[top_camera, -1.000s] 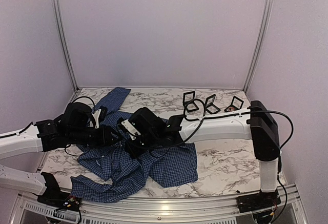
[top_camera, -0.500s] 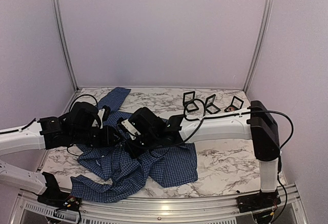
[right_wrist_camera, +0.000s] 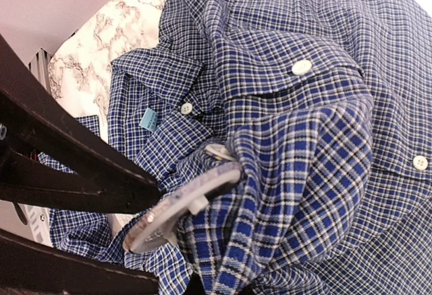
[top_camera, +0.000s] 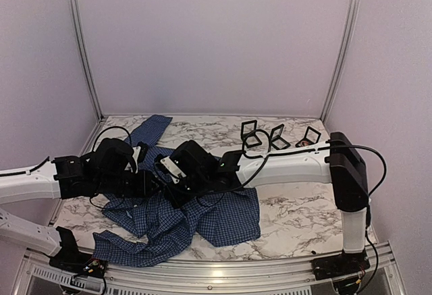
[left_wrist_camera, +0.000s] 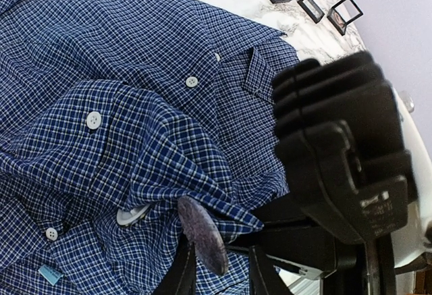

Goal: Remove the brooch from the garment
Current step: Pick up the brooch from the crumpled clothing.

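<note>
left gripper (left_wrist_camera: 223, 275) has slid right, in against the right gripper (left_wrist_camera: 270, 237). right one is pressed together on a raised fold of the shirt (left_wrist_camera: 135, 59). the brooch (left_wrist_camera: 202, 235), a round disc seen edge-on, sits on that fold between the left jaws. those are narrowing, part spread, can't tell if they bite yet. looks set for the pull-off.

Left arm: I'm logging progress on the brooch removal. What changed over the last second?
The left gripper slid right across the shirt toward the right gripper. Its fingers now straddle a round disc, probably the brooch, without clamping it yet. The right gripper stayed shut on a shirt fold. The shirt and the black frames did not move.
</note>
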`<state>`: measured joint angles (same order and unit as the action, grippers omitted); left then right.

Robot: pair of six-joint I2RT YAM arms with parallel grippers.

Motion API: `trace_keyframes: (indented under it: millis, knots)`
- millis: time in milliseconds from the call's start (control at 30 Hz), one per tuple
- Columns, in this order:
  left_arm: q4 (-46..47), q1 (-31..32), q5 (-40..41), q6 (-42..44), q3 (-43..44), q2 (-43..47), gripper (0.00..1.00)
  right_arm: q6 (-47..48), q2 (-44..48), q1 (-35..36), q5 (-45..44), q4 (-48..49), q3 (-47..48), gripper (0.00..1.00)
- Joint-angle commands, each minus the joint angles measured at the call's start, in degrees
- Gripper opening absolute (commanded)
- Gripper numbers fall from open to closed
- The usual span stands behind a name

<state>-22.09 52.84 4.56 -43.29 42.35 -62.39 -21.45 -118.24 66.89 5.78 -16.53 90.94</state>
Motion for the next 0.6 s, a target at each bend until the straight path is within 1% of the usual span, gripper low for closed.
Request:
trace_keyframes:
  millis: [0,300,367,567]
  knots:
    - [-1.95,0.76,2.12,0.15,1.43,-0.92,0.26,-1.09,-0.77,-0.45,0.37,0.48,2.32,0.0]
    - [-1.1,1.39,3.13,0.17,1.48,-1.45,0.23,-1.19,-0.77,-0.42,0.71,0.58,2.31,0.0]
    - [-1.11,1.54,3.53,0.28,1.7,-1.75,0.19,-1.14,-0.72,-0.49,0.66,0.57,2.32,0.0]
    - [-2.04,1.74,4.72,1.42,2.86,-2.15,0.0,-0.98,-0.21,-0.51,0.48,1.08,1.69,0.0]
